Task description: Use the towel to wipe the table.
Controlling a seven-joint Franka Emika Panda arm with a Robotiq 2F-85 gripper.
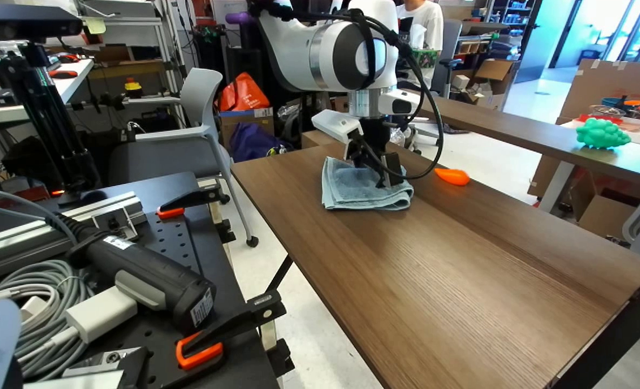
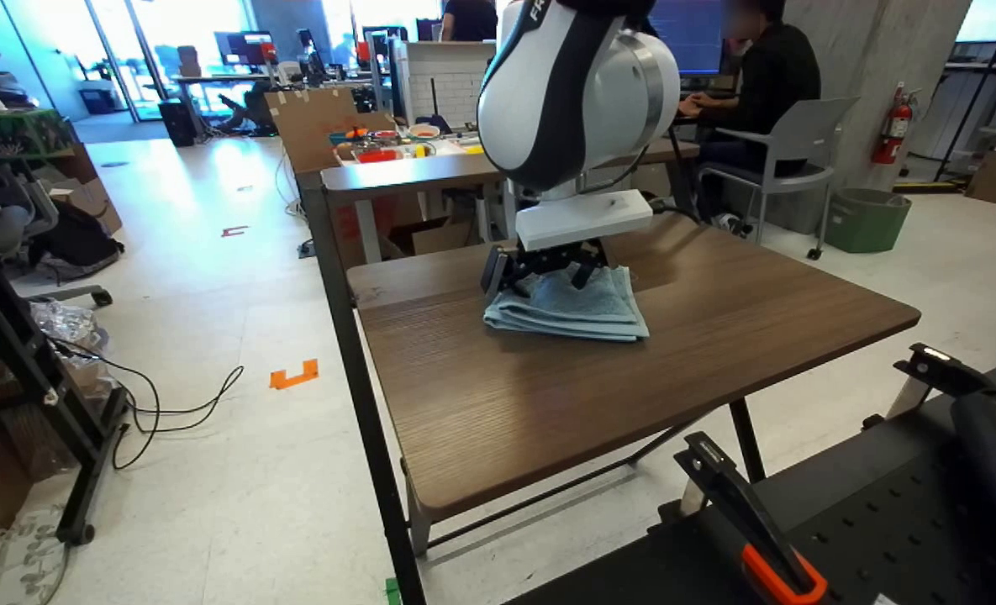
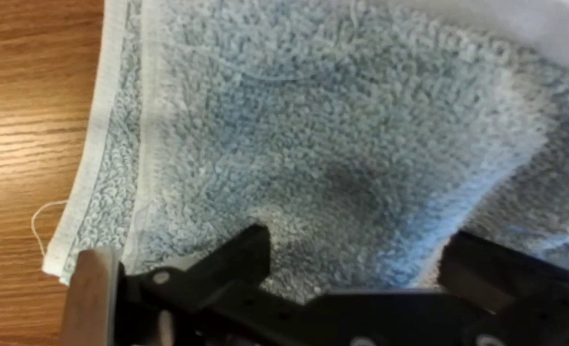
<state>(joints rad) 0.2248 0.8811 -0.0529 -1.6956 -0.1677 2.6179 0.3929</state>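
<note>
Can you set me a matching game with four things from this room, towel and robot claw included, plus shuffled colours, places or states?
Things
1. towel
2. gripper (the claw)
3. lumpy object
4. fire extinguisher

Descriptions
A. mostly red
B. jaws apart, at the towel
C. green, on another table
D. folded, on the dark brown table

Pairs: 1-D; 2-B; 3-C; 4-A

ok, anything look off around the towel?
Two minor things. In the wrist view, a loose thread loops out past the pale edge of the towel, maybe fraying. In an exterior view, an orange object lies near the edge of the table, likely in the way of a full wipe.
</note>
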